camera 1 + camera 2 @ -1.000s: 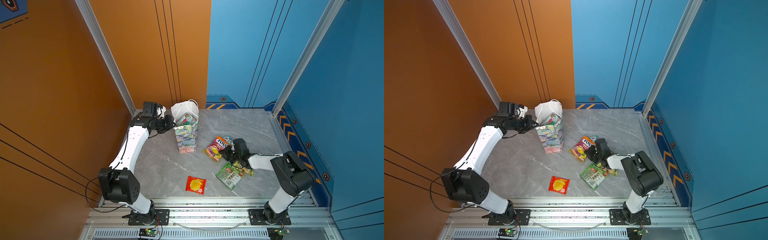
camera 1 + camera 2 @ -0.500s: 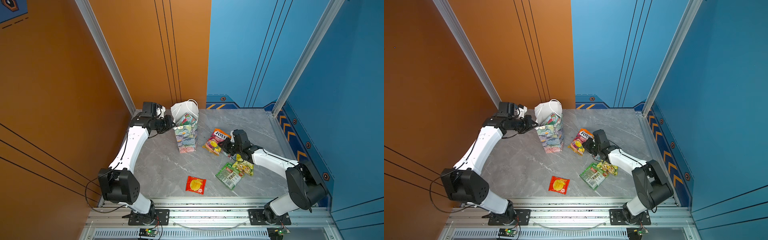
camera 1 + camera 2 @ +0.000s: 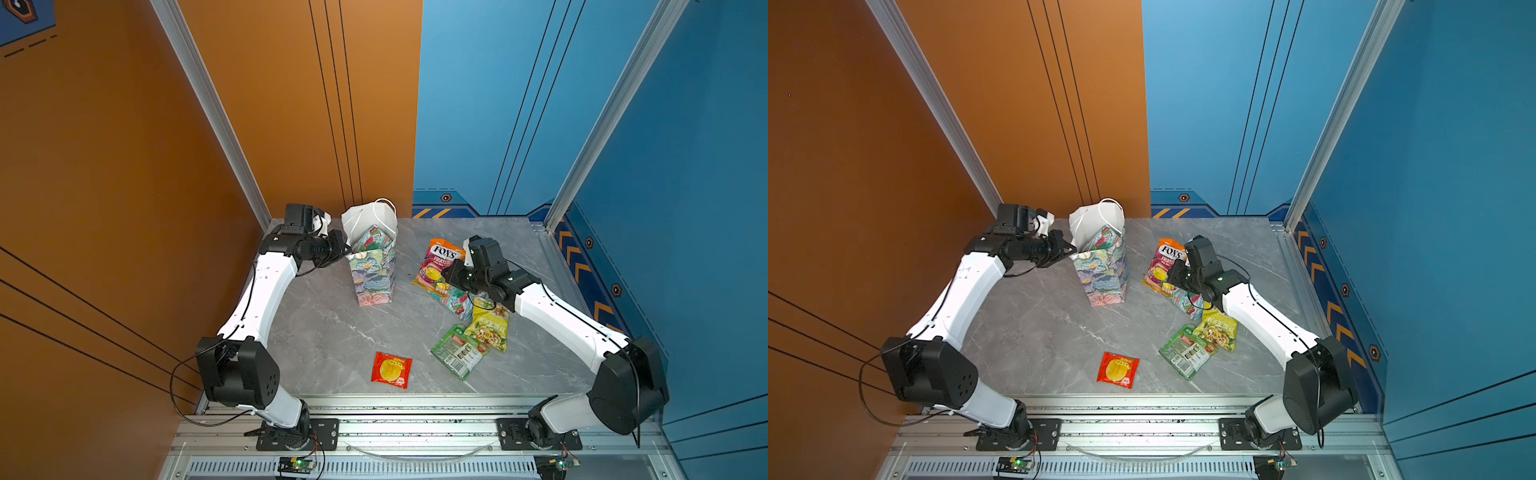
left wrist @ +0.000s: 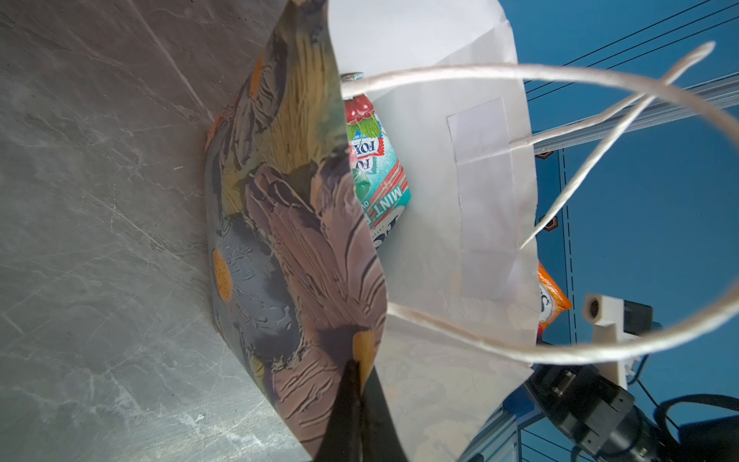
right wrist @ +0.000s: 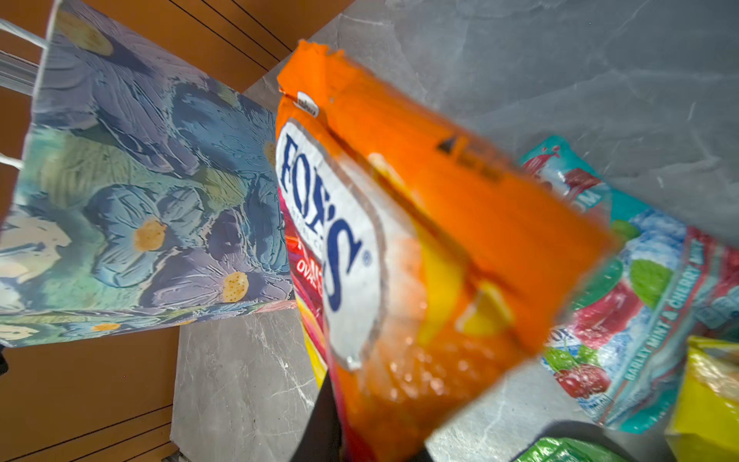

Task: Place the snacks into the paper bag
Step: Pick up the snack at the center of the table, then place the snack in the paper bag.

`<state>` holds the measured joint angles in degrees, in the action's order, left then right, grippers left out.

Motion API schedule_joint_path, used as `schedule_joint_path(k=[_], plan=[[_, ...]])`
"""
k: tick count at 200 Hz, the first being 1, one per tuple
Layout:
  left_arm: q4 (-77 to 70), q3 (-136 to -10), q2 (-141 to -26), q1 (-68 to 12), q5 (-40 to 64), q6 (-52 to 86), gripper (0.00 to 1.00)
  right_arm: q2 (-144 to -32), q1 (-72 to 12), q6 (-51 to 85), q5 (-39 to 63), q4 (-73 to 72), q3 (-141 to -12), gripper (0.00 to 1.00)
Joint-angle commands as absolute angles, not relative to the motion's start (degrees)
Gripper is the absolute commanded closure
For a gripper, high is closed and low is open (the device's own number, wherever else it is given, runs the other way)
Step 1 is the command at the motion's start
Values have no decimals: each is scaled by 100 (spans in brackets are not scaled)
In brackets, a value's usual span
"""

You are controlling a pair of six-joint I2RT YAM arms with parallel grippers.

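Note:
The floral paper bag [image 3: 374, 270] [image 3: 1102, 274] stands upright at the back left, its mouth held wide by my left gripper [image 3: 347, 251] [image 4: 356, 372], shut on its near rim. A teal FOX'S packet [image 4: 376, 160] lies inside. My right gripper [image 3: 442, 274] [image 5: 360, 432] is shut on the orange FOX'S packet [image 3: 438, 259] [image 5: 440, 240] and holds it tilted above the table, right of the bag. On the table lie a second teal packet [image 3: 455, 301], a yellow pouch [image 3: 490, 328], a green pouch [image 3: 457, 353] and a red-yellow sachet [image 3: 392, 370].
The grey marble table [image 3: 332, 332] is boxed in by an orange wall [image 3: 291, 124] behind the bag and a blue wall [image 3: 665, 208] on the right. A metal rail [image 3: 395, 409] runs along the front edge.
My right gripper has lifted the orange FOX'S packet off the pile and carried it up and toward the bag. The left arm and the bag have stayed still.

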<state>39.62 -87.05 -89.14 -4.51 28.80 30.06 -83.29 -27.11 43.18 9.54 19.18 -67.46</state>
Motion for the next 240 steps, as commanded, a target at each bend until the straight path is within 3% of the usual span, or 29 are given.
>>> schedule_joint_path(k=[1, 58, 136, 193, 240], plan=[[4025, -8587, -8811, -457, 2940, 3023, 100, -8069, -2742, 3746, 569, 2372, -7358, 100], [4020, -8598, -8824, -514, 2918, 3033, 100, -8348, -2775, 3310, 502, 2563, -8772, 100], [4021, -8611, -8841, -527, 2948, 3027, 100, -9706, -3486, 2785, 504, 2971, -11473, 100], [4025, -8604, -8848, -544, 2940, 3035, 100, -10806, -3930, 2545, 36, 3655, -13246, 100], [4023, -8622, -8846, -553, 2960, 3037, 100, -11246, -4289, 2198, -726, 4016, -13765, 100]])
